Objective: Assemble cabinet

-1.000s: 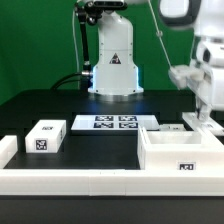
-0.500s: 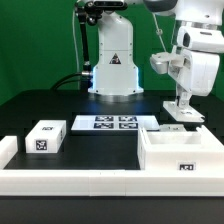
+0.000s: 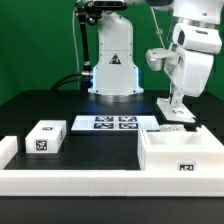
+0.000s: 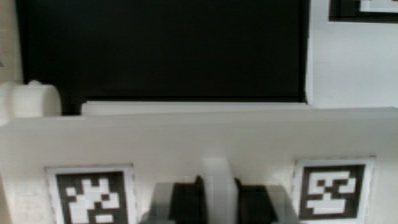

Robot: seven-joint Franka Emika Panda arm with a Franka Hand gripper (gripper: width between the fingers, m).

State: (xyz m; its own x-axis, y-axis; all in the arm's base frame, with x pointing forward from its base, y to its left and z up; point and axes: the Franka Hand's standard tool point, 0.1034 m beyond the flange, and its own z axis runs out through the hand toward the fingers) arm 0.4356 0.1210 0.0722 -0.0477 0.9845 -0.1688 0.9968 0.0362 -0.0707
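Observation:
The cabinet (image 3: 158, 150), a large open white box with a tag on its front, stands at the exterior view's right front. My gripper (image 3: 175, 106) hangs just behind it, holding up a white tagged panel (image 3: 176, 125). In the wrist view the gripper (image 4: 217, 205) has its dark fingers (image 4: 185, 205) close on either side of a thin white ridge of that panel (image 4: 196, 140), which carries two tags. A small white tagged block (image 3: 45, 137) lies at the exterior view's left.
The marker board (image 3: 113, 123) lies at the table's middle back. A low white rail (image 3: 70, 180) runs along the front edge. The robot base (image 3: 113, 60) stands behind the marker board. A white stub (image 4: 36, 100) rises by the panel.
The arm has swung from the exterior view's far right toward the left and come to hang behind the cabinet. Over the last half second it shifted only slightly.

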